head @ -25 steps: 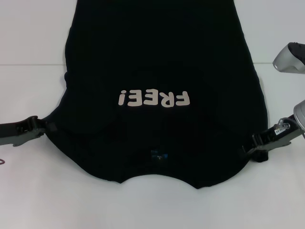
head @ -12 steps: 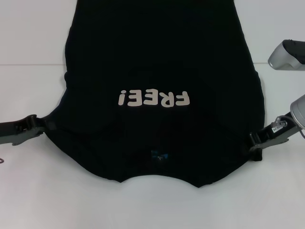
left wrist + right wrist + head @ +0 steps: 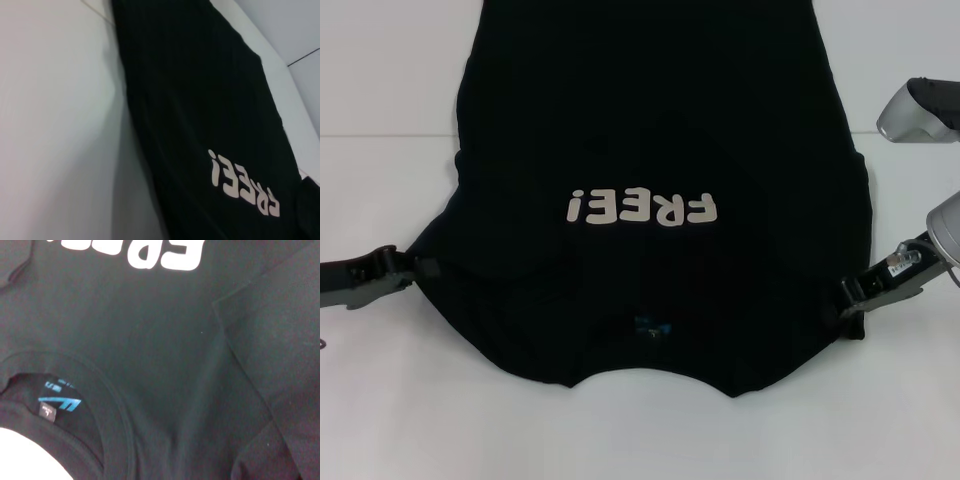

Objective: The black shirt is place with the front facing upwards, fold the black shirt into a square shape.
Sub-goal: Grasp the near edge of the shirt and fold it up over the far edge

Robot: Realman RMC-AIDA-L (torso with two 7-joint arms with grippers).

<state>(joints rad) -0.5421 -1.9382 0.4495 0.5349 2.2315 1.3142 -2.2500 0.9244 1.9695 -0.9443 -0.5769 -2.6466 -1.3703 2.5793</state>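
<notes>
The black shirt (image 3: 650, 120) lies front up on the white table, its off-white "FREE!" lettering (image 3: 642, 207) upside down to me and its collar with the blue neck label (image 3: 650, 325) nearest me. My left gripper (image 3: 420, 268) is shut on the shirt's left shoulder edge. On the opposite shoulder edge my right gripper (image 3: 848, 292) is shut too, a bit of cloth hanging under it. The left wrist view looks along the shirt (image 3: 200, 100) to the lettering (image 3: 242, 182). The right wrist view shows the collar and label (image 3: 59, 404) close up.
The white table (image 3: 380, 80) runs out on both sides of the shirt and in front of the collar. A grey part of my right arm (image 3: 920, 110) hangs over the table on the right. A seam line crosses the table behind the sleeves.
The left shoulder edge has stayed about where it was in my left gripper. My right gripper has shifted slightly inward and up. The shirt's near part looks slightly narrower.
</notes>
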